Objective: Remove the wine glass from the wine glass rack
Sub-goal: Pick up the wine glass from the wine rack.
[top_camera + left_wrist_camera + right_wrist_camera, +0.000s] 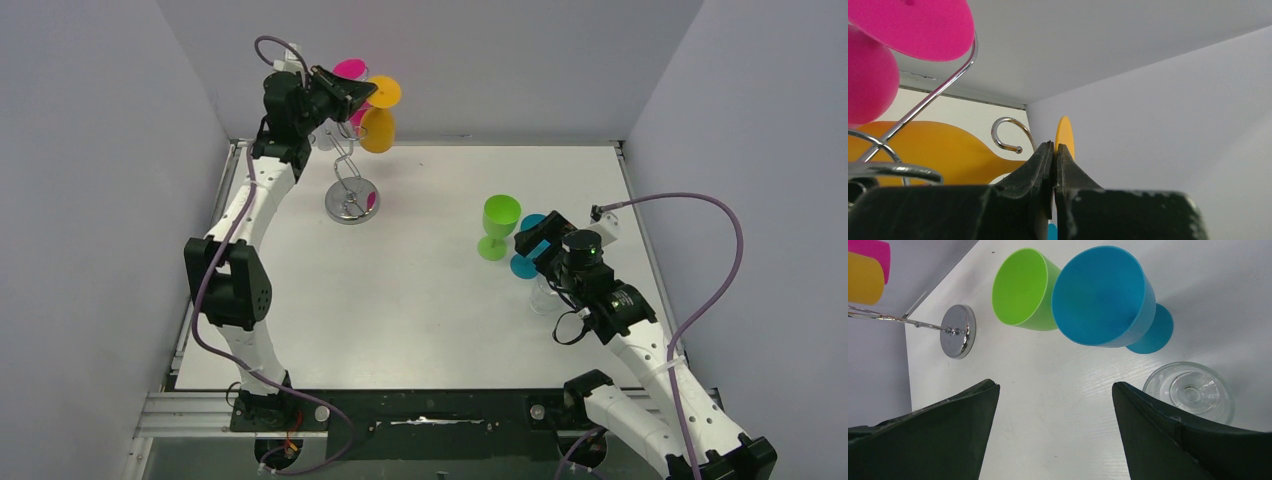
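Note:
The wine glass rack [351, 205] stands at the back left on its round shiny base, and its wire arms [928, 100] show close up in the left wrist view. An orange wine glass [378, 128] hangs upside down from it, next to a pink one [352, 70]. My left gripper [340, 95] is raised to the rack's top. In its wrist view the left gripper [1054, 146] is shut, with the thin edge of the orange foot [1064, 131] pinched at the fingertips. My right gripper [1055, 385] hangs open over the table with nothing between its fingers.
A green glass [498, 225] and a blue glass [524, 262] stand at the right, just in front of the right gripper [538, 243]. A clear glass [1193, 392] sits beside its right finger. White walls close in the table on three sides.

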